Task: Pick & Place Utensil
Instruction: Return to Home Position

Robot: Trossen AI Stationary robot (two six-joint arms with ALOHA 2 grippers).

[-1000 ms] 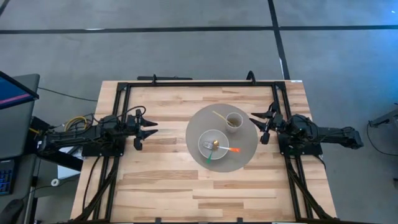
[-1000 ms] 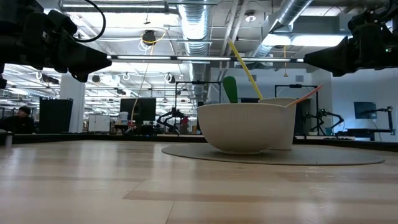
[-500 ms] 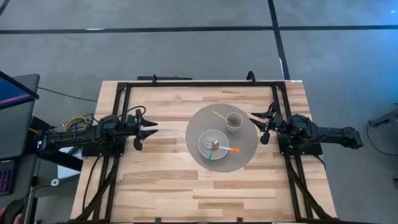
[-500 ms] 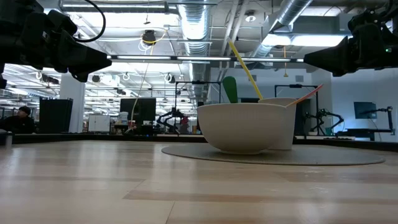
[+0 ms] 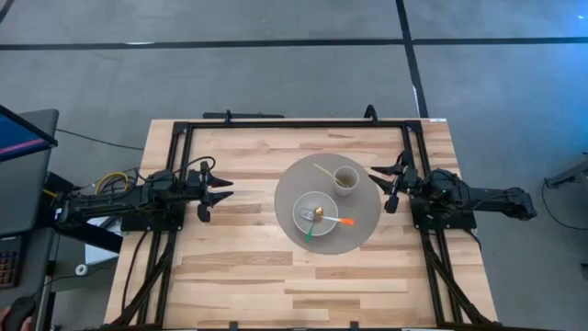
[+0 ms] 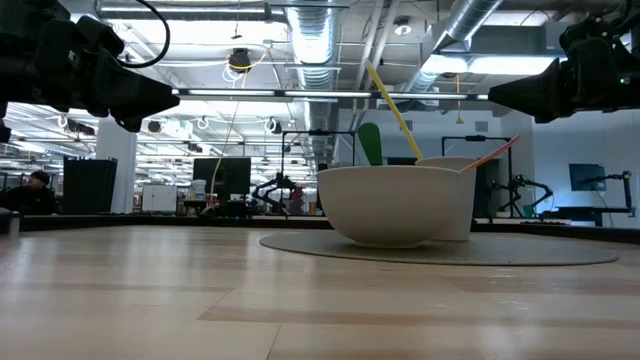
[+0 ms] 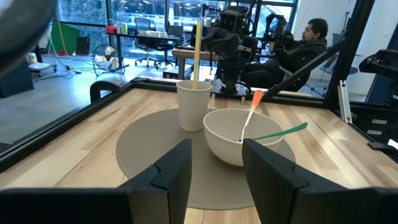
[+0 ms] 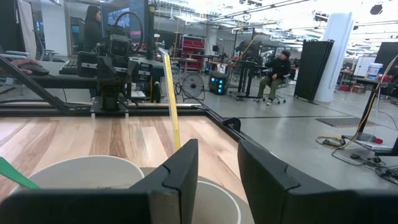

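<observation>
No change vs 1 s ago: left tool (image 5: 213,195), right tool (image 5: 390,187) idling at wooden table (image 5: 239,267) sides, fingers spread, empty. Yellow straw (image 5: 323,170) standing in white cup (image 5: 345,178) on round gray mat (image 5: 366,216); task prob. ending.

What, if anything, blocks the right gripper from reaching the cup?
Probably nothing: the open right gripper faces the cup across bare mat; the bowl sits off that line.

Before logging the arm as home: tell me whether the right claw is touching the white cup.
Apart. The high view shows bare mat between the right claw and the white cup.
</observation>
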